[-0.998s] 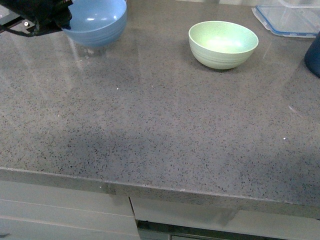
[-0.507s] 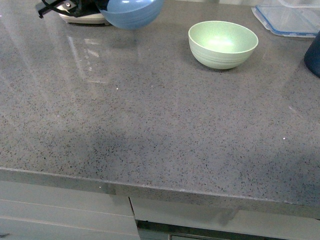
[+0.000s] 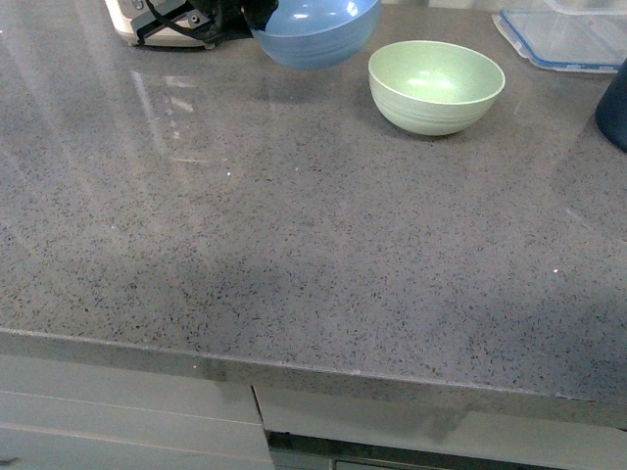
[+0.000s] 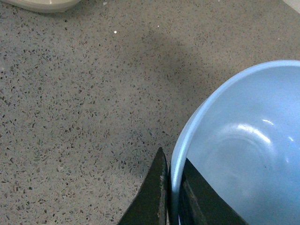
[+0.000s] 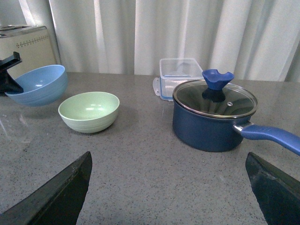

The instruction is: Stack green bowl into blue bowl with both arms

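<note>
Front view: my left gripper (image 3: 235,15) holds the blue bowl (image 3: 315,34) tilted at the counter's (image 3: 294,245) far edge. The green bowl (image 3: 436,86) stands upright just beside it, apart. Left wrist view: my fingers (image 4: 157,187) pinch the blue rim. Right wrist view: my right gripper (image 5: 168,159) gapes wide, empty.

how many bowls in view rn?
2. The matte light-blue round bowl is pinched at its rim by the left gripper; the matte pale-green round bowl sits on the grey speckled counter, just right of it. No others visible.
</note>
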You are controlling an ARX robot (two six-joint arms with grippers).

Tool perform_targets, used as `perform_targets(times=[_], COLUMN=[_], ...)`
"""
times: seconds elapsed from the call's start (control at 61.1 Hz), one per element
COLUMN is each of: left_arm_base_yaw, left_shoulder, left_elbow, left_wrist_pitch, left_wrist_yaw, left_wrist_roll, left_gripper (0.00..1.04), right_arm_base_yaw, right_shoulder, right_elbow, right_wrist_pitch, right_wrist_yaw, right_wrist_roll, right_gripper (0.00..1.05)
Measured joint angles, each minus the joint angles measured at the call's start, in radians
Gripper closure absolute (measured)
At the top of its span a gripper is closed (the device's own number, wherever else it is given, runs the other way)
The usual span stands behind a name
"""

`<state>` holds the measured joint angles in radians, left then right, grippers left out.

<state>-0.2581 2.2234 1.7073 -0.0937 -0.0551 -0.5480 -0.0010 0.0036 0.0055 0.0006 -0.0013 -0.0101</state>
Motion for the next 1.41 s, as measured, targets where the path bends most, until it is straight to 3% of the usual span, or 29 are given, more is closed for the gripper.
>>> perform_targets(times=[1.407], left_arm_base_yaw=[-0.011], left_shoulder=[0.006], left_elbow=[-0.042], left_wrist_pitch=[-0.026], left_wrist_yaw=[-0.073], left_wrist_roll=[-0.008], left_gripper=[1.01], right_arm_base_yaw=[0.0], right_shoulder=[0.0], right_elbow=[0.0], right_wrist_pitch=[0.0], right_wrist_yaw=[0.0], right_wrist_roll=[0.0], right_gripper=[0.1])
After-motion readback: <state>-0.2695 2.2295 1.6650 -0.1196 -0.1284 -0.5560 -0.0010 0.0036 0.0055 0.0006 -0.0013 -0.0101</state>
